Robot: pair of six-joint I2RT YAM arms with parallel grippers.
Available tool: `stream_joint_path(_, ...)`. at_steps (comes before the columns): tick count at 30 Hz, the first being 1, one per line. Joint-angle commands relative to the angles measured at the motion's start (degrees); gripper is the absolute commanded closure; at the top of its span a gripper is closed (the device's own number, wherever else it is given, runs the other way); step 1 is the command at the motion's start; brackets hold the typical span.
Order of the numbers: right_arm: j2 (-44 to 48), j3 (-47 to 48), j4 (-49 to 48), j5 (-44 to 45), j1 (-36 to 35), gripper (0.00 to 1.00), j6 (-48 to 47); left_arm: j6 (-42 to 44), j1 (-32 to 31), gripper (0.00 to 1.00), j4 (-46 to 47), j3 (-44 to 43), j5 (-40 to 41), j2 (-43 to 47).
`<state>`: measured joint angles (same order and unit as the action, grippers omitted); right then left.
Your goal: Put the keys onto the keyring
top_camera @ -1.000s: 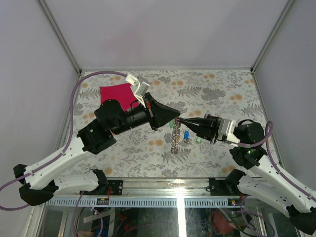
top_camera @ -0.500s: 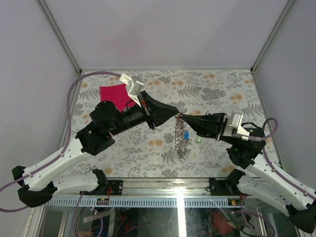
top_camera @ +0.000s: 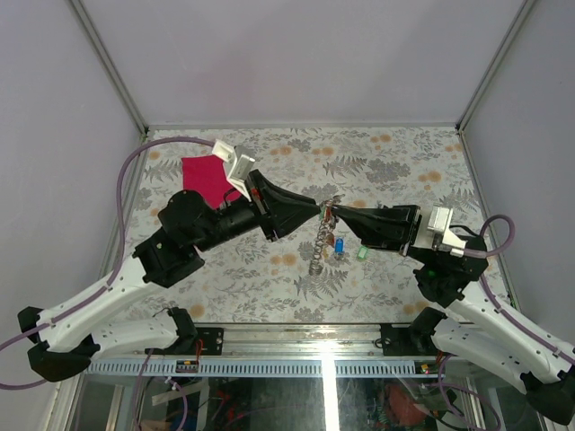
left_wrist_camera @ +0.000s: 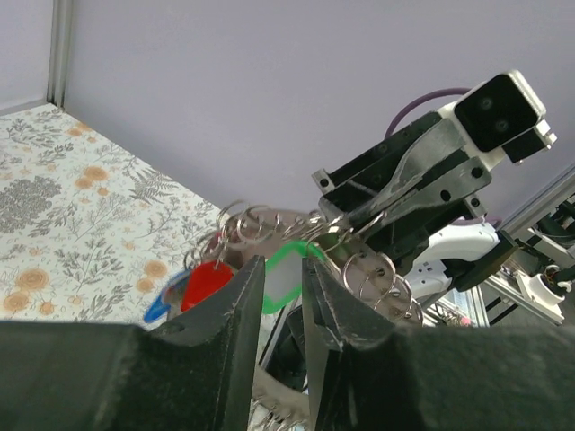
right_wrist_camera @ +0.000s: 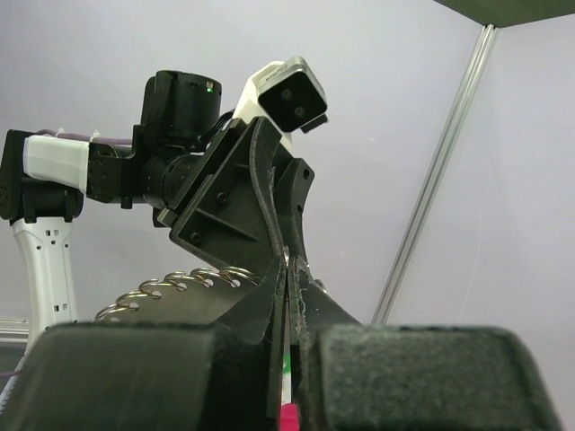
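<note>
the right gripper [top_camera: 331, 213] reaches in from 3 o'clock, its fingers pressed together on the top of the keyring [top_camera: 320, 248], which hangs off the tips toward 6 o'clock over the middle of the floral table [top_camera: 404, 171]. the left gripper [left_wrist_camera: 283, 283] meets it from 9 o'clock, fingers a little apart, with a green-tagged key [left_wrist_camera: 280, 274] showing in the gap; i cannot tell whether they touch it. a red-headed key [left_wrist_camera: 205, 285] hangs by the ring's coils. a blue-headed key [top_camera: 340, 244] sits just at the ring's 3 o'clock. a magenta cloth [top_camera: 205, 175] lies at the table's 10 o'clock.
</note>
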<state>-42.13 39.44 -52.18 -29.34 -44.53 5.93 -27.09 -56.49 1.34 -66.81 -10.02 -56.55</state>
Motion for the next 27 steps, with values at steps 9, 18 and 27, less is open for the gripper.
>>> stream_joint_path(9, 0.6, 1.3, -5.8, 3.0, -0.3, 1.0, 3.6, 7.3, 0.4, 0.62, 9.4, 4.8, -1.9, 6.2)
stream_joint_path(18, -0.7, 0.9, -8.8, -0.9, -0.3, 1.0, 7.4, 13.7, 0.4, 0.57, 13.4, 4.2, -6.9, 6.4)
stream_joint_path(27, -2.9, 3.0, -9.2, -8.4, -0.3, 1.0, 11.7, 18.0, 0.3, 0.58, 13.2, 3.3, -10.6, 6.8)
